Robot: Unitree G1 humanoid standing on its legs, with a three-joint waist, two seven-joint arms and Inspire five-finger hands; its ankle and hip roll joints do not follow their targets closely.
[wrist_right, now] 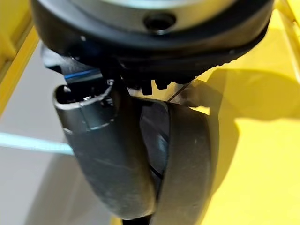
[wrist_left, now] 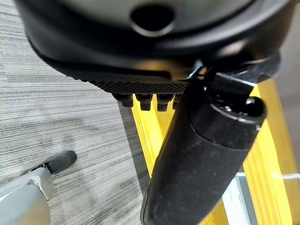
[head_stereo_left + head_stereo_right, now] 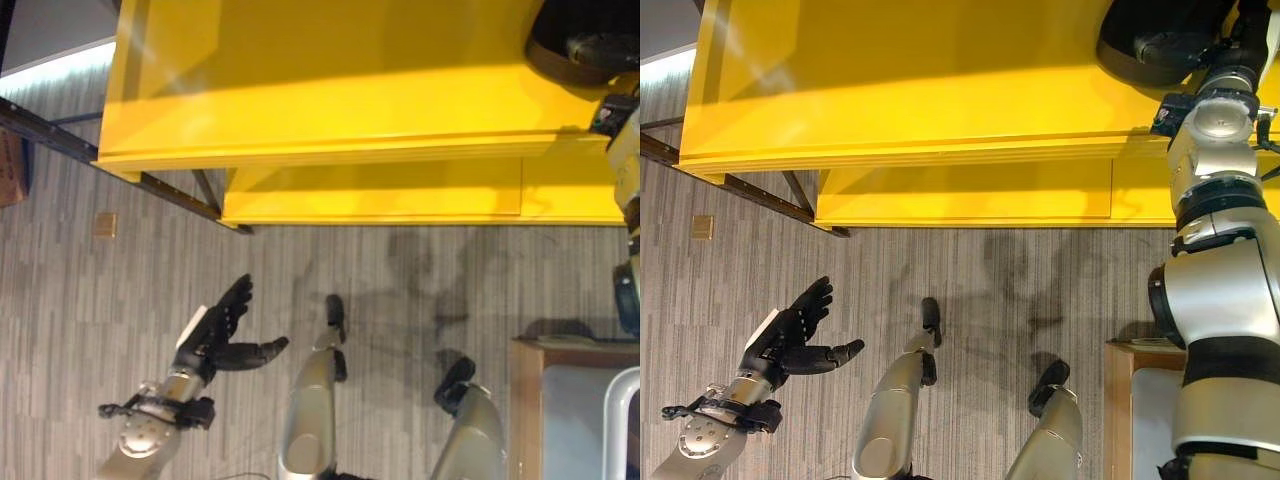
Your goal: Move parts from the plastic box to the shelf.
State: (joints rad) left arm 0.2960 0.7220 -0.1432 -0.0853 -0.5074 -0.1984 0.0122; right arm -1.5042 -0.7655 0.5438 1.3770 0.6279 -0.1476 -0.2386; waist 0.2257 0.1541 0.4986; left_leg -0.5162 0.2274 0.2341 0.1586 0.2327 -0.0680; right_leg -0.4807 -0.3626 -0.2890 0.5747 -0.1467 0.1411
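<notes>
- A yellow shelf (image 3: pixel 940 90) is seen across the upper part of both eye views, with a second yellow level (image 3: pixel 970 195) showing just below its front edge.
- The right hand (image 3: pixel 1165 45) is seen over the far right end of the shelf's top surface, at the end of the raised right arm.
- A dark, rounded, ring-shaped part (image 1: pixel 185 154) is seen in the right wrist view, with the thumb beside it; the hand is open, not closed round the part.
- The part is seen above the yellow shelf surface; whether it touches that surface cannot be told.
- The same dark part (image 3: pixel 1140 50) is seen in the right eye view as a black curved band at the shelf's right end, beside the right hand.
- The left hand (image 3: pixel 222 335) is held low over the grey striped carpet (image 3: pixel 400 300), well in front of the shelf and towards its left end.
- Its fingers are spread and relaxed, the thumb is stretched out to the side, and nothing is held in it.
- A pale box with a light rim (image 3: pixel 590 420) on a wooden surface is seen at the lower right, well in front of the shelf's right end; its contents cannot be made out.
- A small tan square (image 3: pixel 105 224) is seen on the carpet, just in front of the shelf's left end.
</notes>
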